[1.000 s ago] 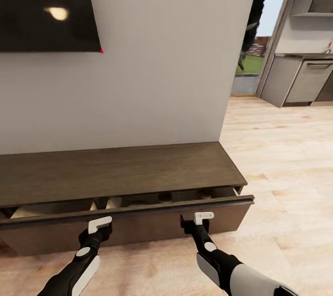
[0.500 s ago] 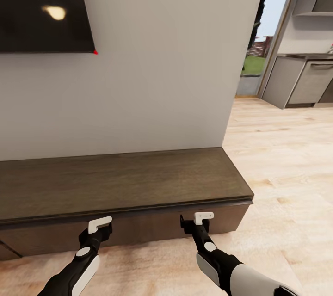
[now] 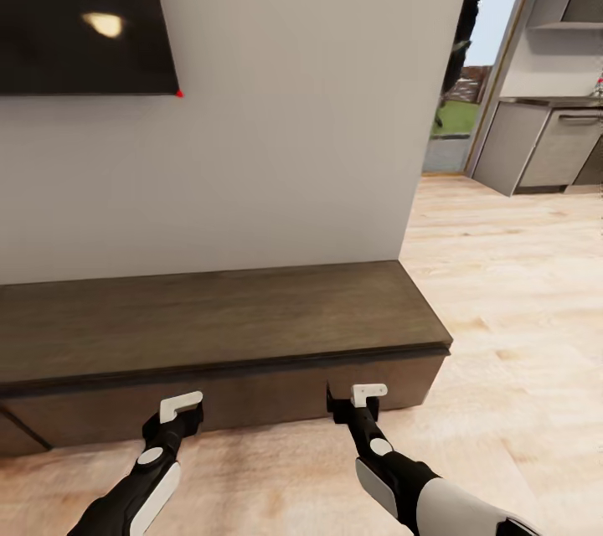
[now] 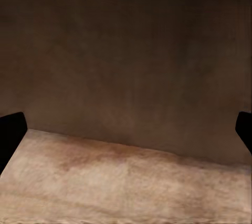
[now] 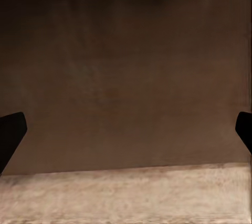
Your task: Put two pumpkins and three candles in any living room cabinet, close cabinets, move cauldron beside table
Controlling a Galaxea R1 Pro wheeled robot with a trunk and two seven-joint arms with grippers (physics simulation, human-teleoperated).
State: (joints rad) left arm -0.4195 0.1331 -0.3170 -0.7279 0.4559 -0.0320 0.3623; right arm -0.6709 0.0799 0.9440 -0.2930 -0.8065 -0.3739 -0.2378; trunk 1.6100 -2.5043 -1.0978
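Observation:
The long dark-brown cabinet [image 3: 218,327] stands against the white wall, its drawer front [image 3: 251,398] flush and shut. My left gripper [image 3: 182,412] hangs low in front of the drawer front, open and empty. My right gripper [image 3: 358,402] is level with it further right, also open with nothing in it. In the left wrist view the gripper [image 4: 126,135] faces the brown front [image 4: 126,56] just above the floor. The right wrist view has its gripper [image 5: 126,132] facing the same brown front [image 5: 126,77]. Pumpkins, candles, cauldron and table are out of view.
A black TV screen [image 3: 84,12] hangs on the wall above the cabinet. Light wood floor [image 3: 519,310] stretches to the right towards grey kitchen cupboards [image 3: 548,146] and a glazed opening [image 3: 452,113] with greenery outside.
One second ago the cabinet's drawer stood pulled out; it slid in and is now shut. Since half a second ago the view has shifted slightly, and the grippers sit slightly further from the front.

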